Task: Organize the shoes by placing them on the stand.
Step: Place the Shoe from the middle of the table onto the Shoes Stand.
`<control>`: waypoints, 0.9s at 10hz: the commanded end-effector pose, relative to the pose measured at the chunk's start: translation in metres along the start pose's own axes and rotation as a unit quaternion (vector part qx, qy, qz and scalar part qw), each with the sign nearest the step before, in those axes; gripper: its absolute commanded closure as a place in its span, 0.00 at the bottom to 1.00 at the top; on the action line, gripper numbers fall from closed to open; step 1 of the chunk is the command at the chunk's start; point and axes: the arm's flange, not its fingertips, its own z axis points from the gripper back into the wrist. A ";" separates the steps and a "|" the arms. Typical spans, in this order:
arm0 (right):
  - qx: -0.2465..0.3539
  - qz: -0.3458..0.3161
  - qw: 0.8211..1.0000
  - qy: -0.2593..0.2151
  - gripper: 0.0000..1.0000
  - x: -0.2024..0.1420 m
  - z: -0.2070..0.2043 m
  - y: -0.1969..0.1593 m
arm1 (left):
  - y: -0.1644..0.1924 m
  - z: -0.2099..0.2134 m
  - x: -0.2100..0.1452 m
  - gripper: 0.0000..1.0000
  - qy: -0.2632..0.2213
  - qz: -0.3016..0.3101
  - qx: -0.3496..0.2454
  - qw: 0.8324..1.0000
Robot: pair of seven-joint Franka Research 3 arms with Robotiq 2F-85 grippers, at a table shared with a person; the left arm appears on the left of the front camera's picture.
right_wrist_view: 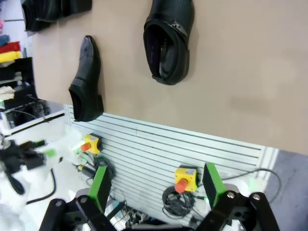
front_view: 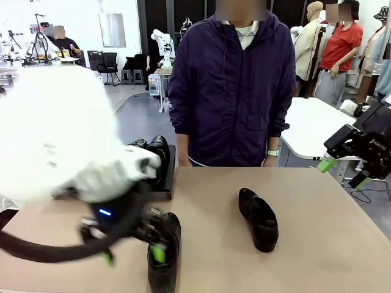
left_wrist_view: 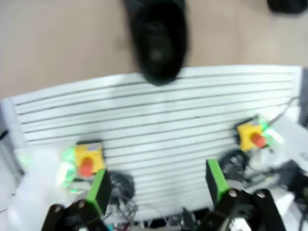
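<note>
Front view: left gripper (front_view: 134,255), fingers wide, seemingly just above the near shoe (front_view: 165,276) — straddle its sides squarely before closing, then lift toward the stand (front_view: 162,192) at far left — right gripper (front_view: 343,173) equally wide, empty.

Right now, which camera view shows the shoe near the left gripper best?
The right wrist view: the shoe is whole and sharp there. In the front view the left gripper hides part of it; the left wrist view shows it blurred.
</note>
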 end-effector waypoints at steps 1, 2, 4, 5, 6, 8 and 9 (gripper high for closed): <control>0.003 0.003 1.000 0.003 0.00 0.003 0.002 0.002 | -0.054 -0.032 0.043 0.00 0.001 -0.011 0.003 1.000; 0.003 0.003 1.000 0.003 0.00 0.003 0.002 0.002 | -0.067 -0.041 0.050 0.00 -0.009 -0.006 -0.007 1.000; 0.003 0.003 1.000 0.003 0.00 0.003 0.002 0.002 | -0.041 -0.015 0.090 0.00 -0.069 0.065 0.000 0.996; 0.003 0.003 1.000 0.003 0.00 0.003 0.002 0.002 | -0.072 -0.046 0.039 0.00 -0.009 -0.009 -0.017 1.000; 0.003 0.003 1.000 0.003 0.00 0.003 0.002 0.002 | -0.072 -0.046 0.039 0.00 -0.009 -0.009 -0.017 1.000; 0.003 0.003 1.000 0.003 0.00 0.003 0.002 0.002 | -0.072 -0.046 0.039 0.00 -0.009 -0.009 -0.017 1.000; 0.003 0.003 1.000 0.003 0.00 0.003 0.002 0.002 | -0.071 -0.043 0.050 0.00 -0.018 -0.009 -0.016 1.000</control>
